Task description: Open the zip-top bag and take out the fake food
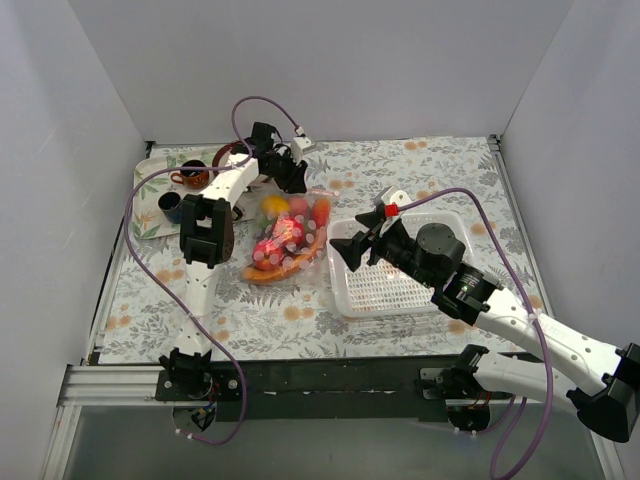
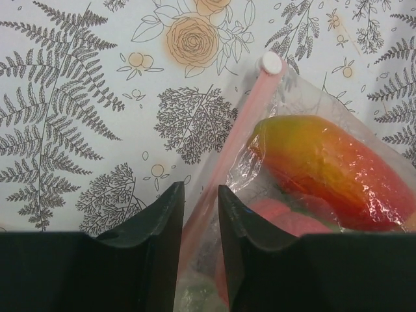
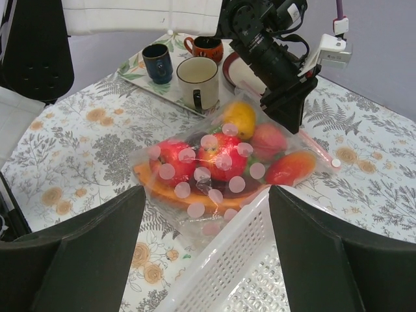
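Nearest to me, the right gripper (image 1: 358, 236) hangs over the left rim of the white mesh basket (image 1: 390, 295), its jaws wide and holding nothing. Just left of the basket, in the middle of the table, lies the zip-top bag (image 1: 290, 262), flat and full of the fake food (image 1: 283, 233). I judge the film thin, soft and slippery. The fruits look light and round, so they may roll and shift the bag when it is pulled.

The pink zip strip (image 2: 237, 143) at the bag's far edge looks the stiffest part, so I would take hold there. The left gripper (image 2: 200, 188) is at that edge, jaws narrow with the strip between them. I cannot tell if they really pinch it.
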